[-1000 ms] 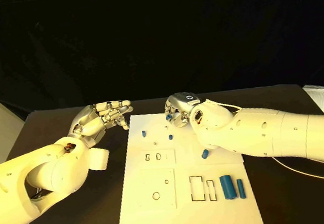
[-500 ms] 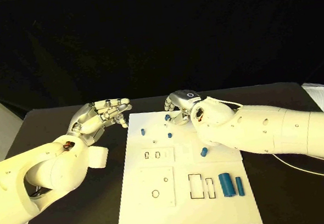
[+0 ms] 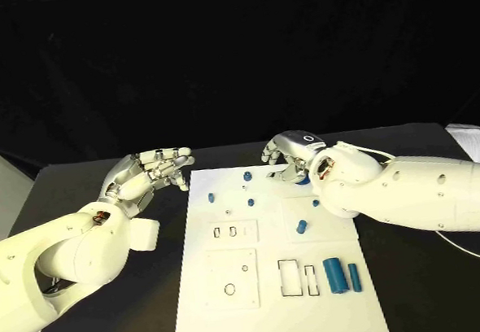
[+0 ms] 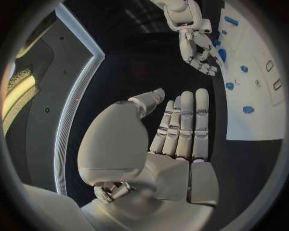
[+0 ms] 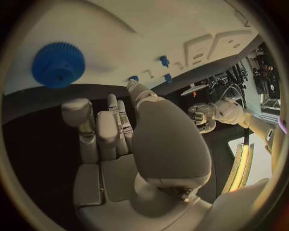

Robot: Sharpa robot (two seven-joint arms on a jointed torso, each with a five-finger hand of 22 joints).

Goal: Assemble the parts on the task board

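You see the task board [image 3: 239, 297] at lower centre. Your right hand [image 3: 292, 158] hovers at its upper right corner, fingers curled, holding nothing, a blue gear [image 5: 58, 65] just beside it. Your left hand [image 3: 152, 172], fingers loosely apart and empty, sits off its upper left corner.

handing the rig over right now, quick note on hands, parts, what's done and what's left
Left hand: holds nothing, fingers curled, hovering off the far-left corner of the white task board.
Right hand: holds nothing, above the board's far right corner, next to the blue toothed gear.
Small blue pegs stand at the far end; two blue cylinders lie near the rectangular slots.
Done: hard to tell. Left: slots and cutouts empty.
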